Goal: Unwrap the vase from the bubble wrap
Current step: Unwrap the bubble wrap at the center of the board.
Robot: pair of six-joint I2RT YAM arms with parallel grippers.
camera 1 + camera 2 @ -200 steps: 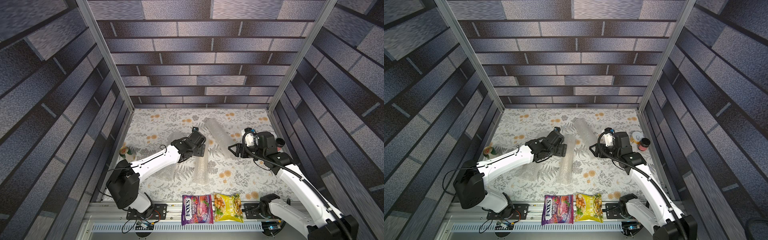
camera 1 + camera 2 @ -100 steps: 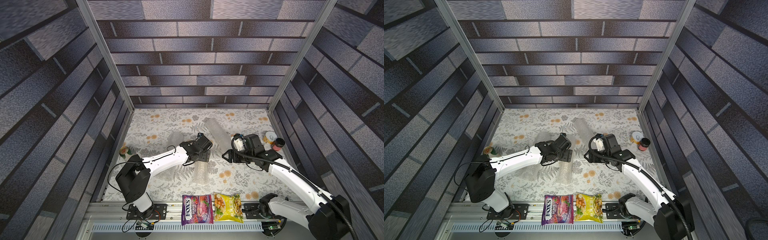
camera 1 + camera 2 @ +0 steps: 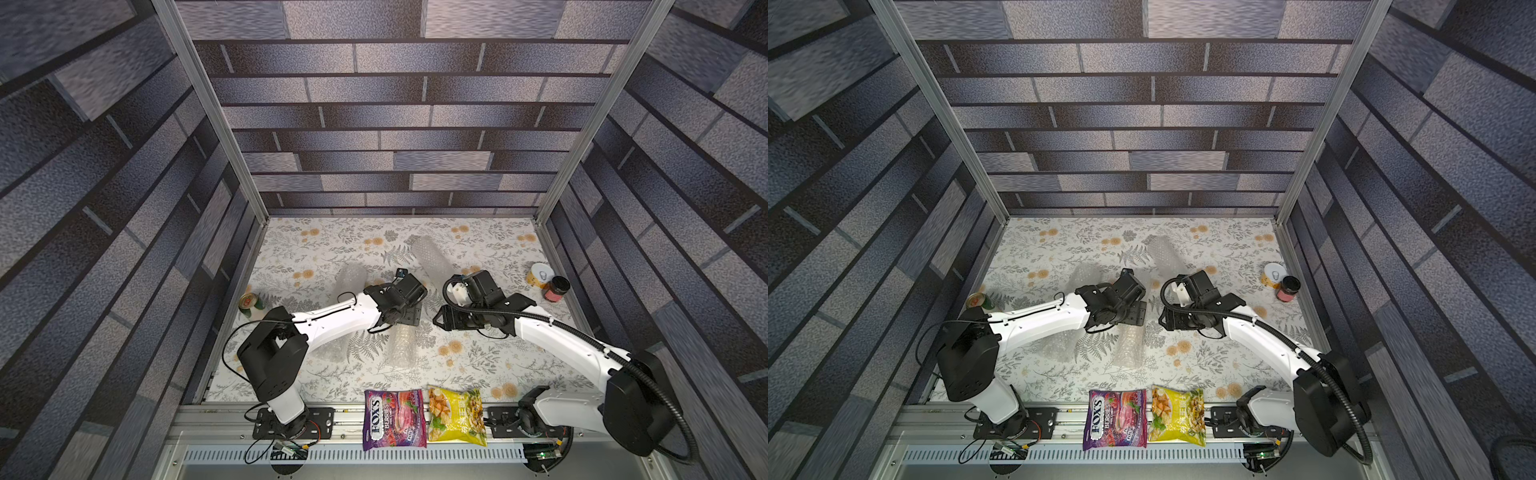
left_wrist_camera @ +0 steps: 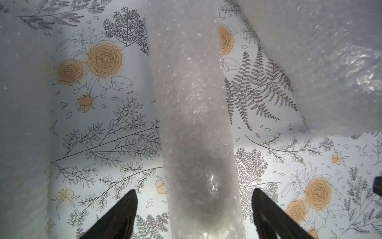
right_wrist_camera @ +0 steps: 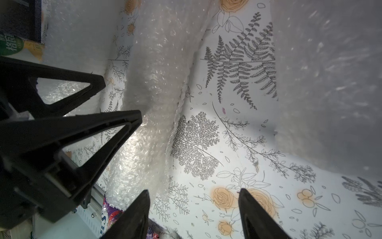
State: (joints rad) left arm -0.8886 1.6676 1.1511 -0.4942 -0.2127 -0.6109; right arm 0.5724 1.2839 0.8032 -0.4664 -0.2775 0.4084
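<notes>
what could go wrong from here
1. Both sets of jaws stand open, close together at the middle roll; closing or pulling may knock them together.
2. A dark shape shows through that roll between the left jaws, perhaps the vase; a pinch there might clamp it instead of loose wrap.
3. The far roll lies near; dragged wrap could snag it.

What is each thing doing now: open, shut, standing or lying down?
left end effector: open, astride the middle bubble wrap roll.
right end effector: open, empty.
middle bubble wrap roll: lying down, rolled up.
far bubble wrap roll: lying down, rolled up.
jar: upright, lid on.
candy bag: lying flat.
</notes>
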